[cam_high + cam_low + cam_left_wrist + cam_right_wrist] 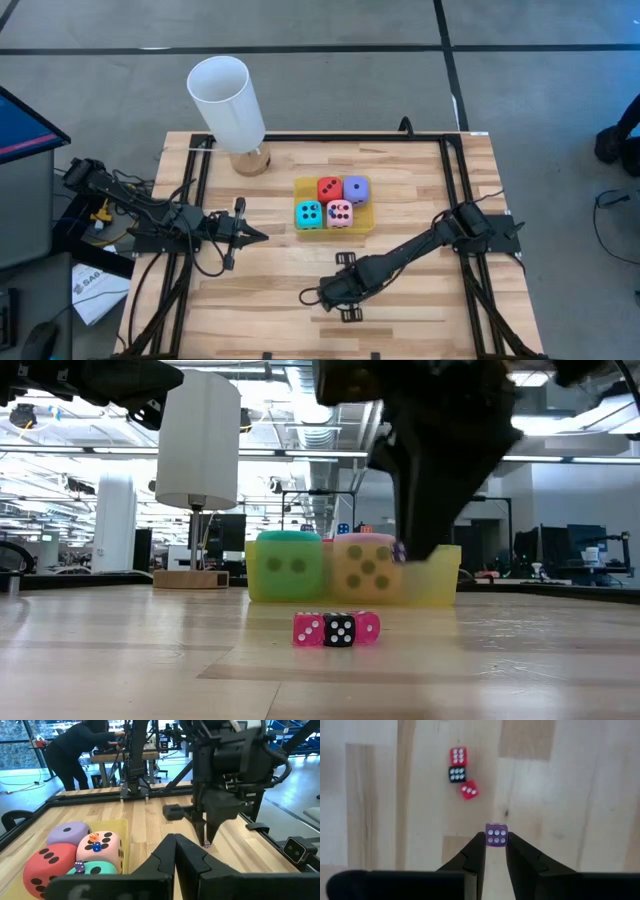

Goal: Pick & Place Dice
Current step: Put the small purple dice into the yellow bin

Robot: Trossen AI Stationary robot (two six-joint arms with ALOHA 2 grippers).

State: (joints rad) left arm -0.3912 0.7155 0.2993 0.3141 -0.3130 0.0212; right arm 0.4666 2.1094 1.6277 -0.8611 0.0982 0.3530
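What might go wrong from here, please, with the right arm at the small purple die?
1. The right end effector pinches the small purple die only at its very fingertips, so the die could slip or pop out on lifting.
2. Three other small dice lie close by on the table; a dropped die might knock them out of place.

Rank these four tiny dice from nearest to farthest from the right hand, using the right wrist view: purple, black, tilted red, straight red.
1. The purple die, between the fingertips of the right hand.
2. The tilted red die, at the near end of the row.
3. The black die, in the middle of the row.
4. The straight red die, at the far end.
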